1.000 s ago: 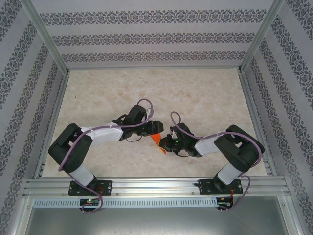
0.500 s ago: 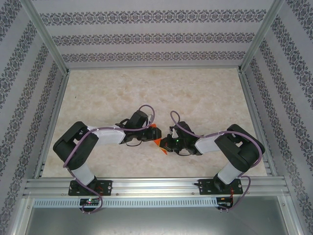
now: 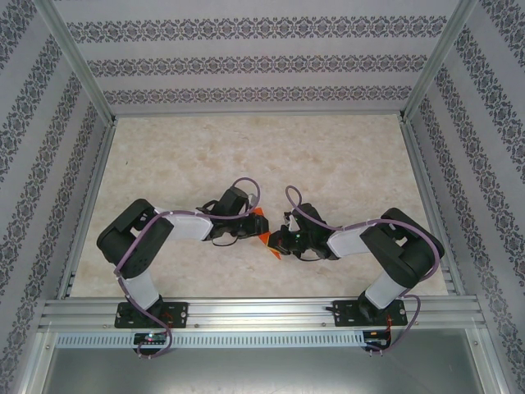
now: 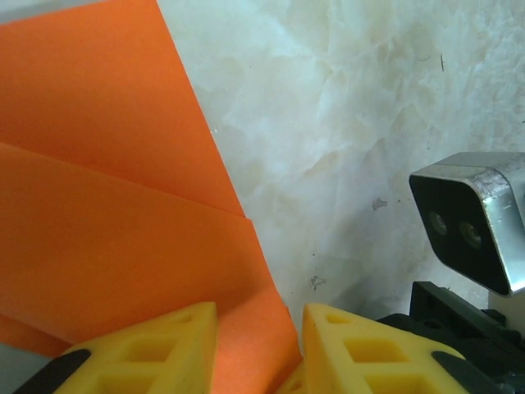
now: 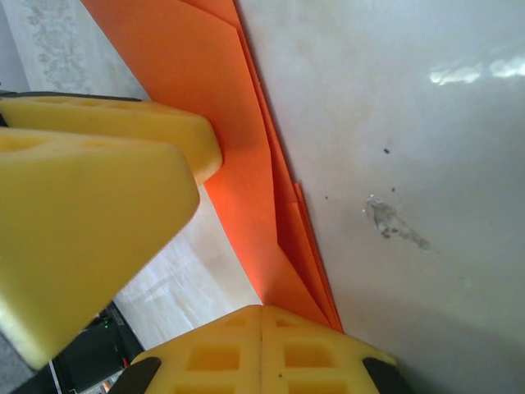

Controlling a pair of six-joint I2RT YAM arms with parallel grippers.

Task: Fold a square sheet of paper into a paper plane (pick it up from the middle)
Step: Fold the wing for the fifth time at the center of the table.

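**One side pinched, one open**

On the table [image 3: 344,156], the right gripper [image 5: 261,312] is closed on the folded orange paper [image 4: 107,205], which runs far-to-near between both grippers. The left gripper [image 4: 260,316] straddles its other side, jaws apart, not pinching yet.

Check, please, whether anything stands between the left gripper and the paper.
Nothing visible does: the paper lies right between the open jaws of the left gripper, and the right gripper is shut on its folded edge.
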